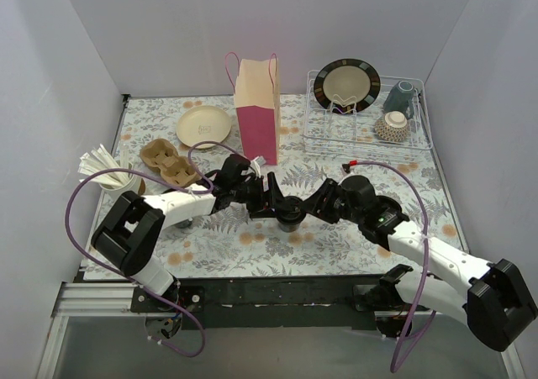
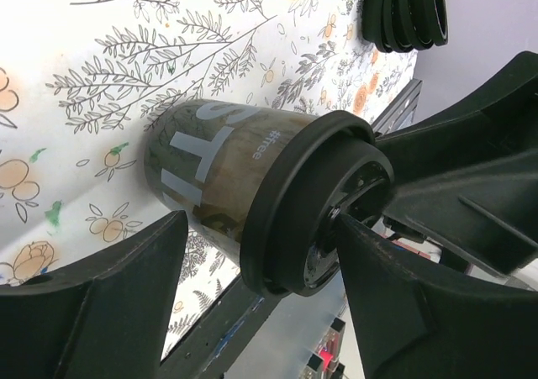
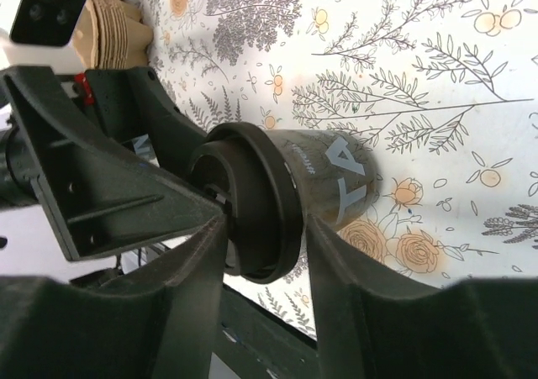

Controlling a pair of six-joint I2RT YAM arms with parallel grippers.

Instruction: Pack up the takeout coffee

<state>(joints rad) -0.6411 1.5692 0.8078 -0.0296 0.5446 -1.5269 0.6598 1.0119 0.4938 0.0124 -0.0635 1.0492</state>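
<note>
The takeout coffee (image 1: pixel 290 216), a small black cup with white lettering and a black lid, stands on the floral tablecloth between the two arms. My left gripper (image 1: pixel 276 199) reaches it from the left. In the left wrist view that gripper (image 2: pixel 261 228) straddles the cup (image 2: pixel 202 160) at lid height. One finger (image 2: pixel 395 261) touches the lid and the other (image 2: pixel 109 278) stands a gap away. My right gripper (image 1: pixel 308 207) comes from the right. In its wrist view that gripper (image 3: pixel 263 228) is part open at the cup (image 3: pixel 336 177), its fingers near the lid and upper wall.
A pink and tan paper bag (image 1: pixel 258 114) stands upright behind the cup. Left of it are a cream plate (image 1: pixel 204 125), a cardboard cup carrier (image 1: pixel 171 162) and a cup of stirrers (image 1: pixel 105 173). A dish rack (image 1: pixel 366 131) fills the back right. A stack of black lids (image 2: pixel 403 9) lies nearby.
</note>
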